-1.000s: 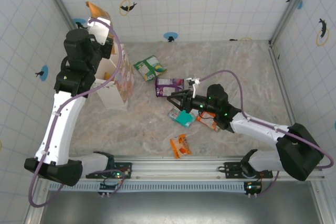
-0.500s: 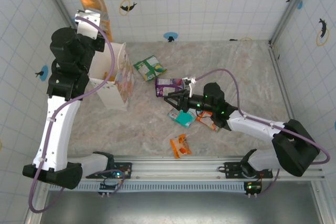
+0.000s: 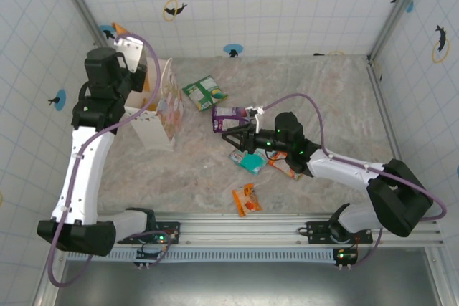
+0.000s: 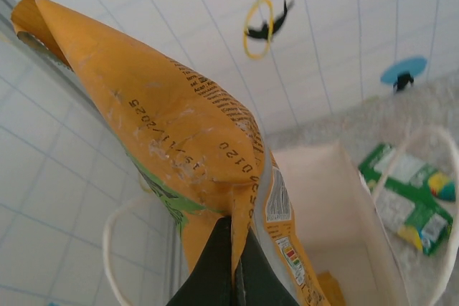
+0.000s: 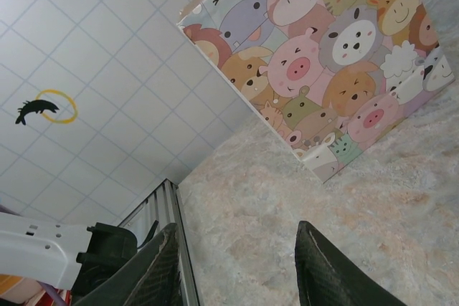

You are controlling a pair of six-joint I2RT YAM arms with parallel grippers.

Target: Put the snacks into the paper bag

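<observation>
You see a yellow-orange packet (image 4: 179,141) with black print, a paper bag (image 5: 330,55) covered in pastel cartoon animal faces, a green-white packet (image 3: 204,92), a purple packet (image 3: 226,114), a teal packet (image 3: 252,163) and a mottled beige table (image 3: 337,98).

Left white-and-black arm (image 3: 80,177) rises steeply from its base at 7 o'clock, with the black wrist high at 10 o'clock. Left hand (image 4: 233,238) is raised, its dark fingers (image 4: 215,270) pinched tight on an orange crinkly foil packet (image 4: 172,141). Right white-and-black arm (image 3: 344,171) stretches low from its base at 5 o'clock toward centre. Right hand (image 3: 229,137) points to 9 o'clock well above the bench, jaws partly open, nothing between them.
</observation>
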